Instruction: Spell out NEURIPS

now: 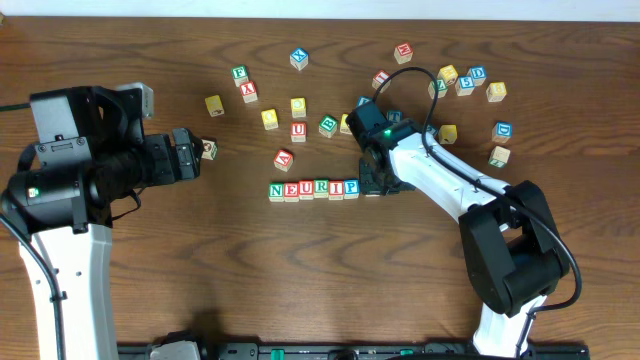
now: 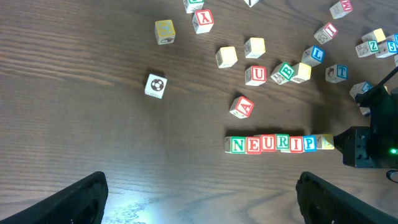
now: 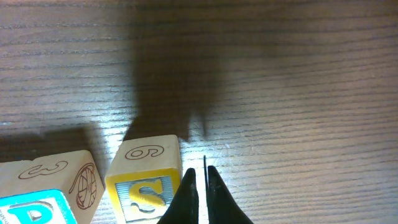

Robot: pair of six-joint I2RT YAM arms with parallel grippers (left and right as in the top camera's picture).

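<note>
Six cubes stand in a row reading N (image 1: 277, 190), E (image 1: 291, 189), U (image 1: 306, 189), R (image 1: 321, 188), I (image 1: 336, 188), P (image 1: 351, 187). The row also shows in the left wrist view (image 2: 270, 144). The yellow-faced S cube (image 3: 146, 186) stands just right of the P cube (image 3: 43, 196), with a small gap between them. In the left wrist view the S cube (image 2: 325, 142) ends the row. My right gripper (image 3: 200, 177) is shut and empty, its tips against the S cube's right side. It covers the S cube in the overhead view (image 1: 375, 180). My left gripper (image 1: 190, 153) is open and empty, well left of the row.
Loose cubes lie behind the row: an A cube (image 1: 284, 158), a second U cube (image 1: 298, 131), an X cube (image 1: 249, 92) and several more at the back right (image 1: 465, 80). One cube (image 1: 208, 149) sits on the table well below my left gripper's tips.
</note>
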